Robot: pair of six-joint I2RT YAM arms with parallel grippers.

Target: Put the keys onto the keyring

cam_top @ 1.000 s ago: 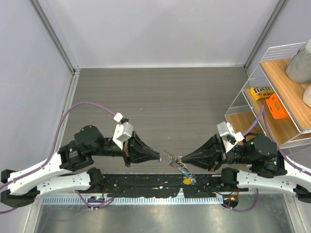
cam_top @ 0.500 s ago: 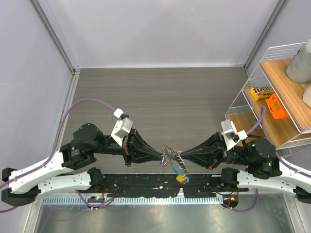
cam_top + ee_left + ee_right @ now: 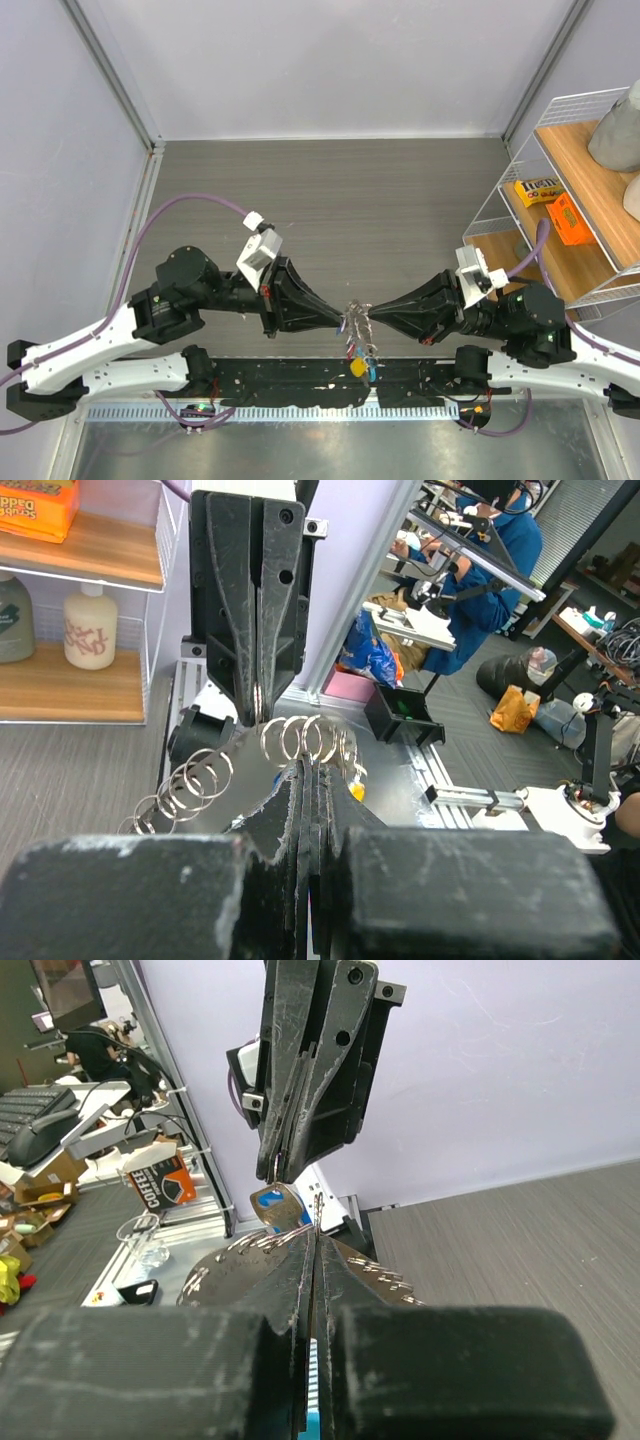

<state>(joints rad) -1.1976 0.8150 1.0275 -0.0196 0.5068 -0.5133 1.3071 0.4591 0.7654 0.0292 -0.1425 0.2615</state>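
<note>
Though tiny overhead, wrist-clear keyring (image 3: 300, 738) clamped in right end effector, key in left end effector (image 3: 342, 322)

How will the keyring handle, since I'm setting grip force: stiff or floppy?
Probably floppy: the keyring shows as a curving chain of thin loops between the left gripper and the right gripper. Likely light but swingy, since the keys dangle below it. Thin bare metal may slip between pads.

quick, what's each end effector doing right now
left end effector: closed on a key
right end effector: closed on the keyring
</note>
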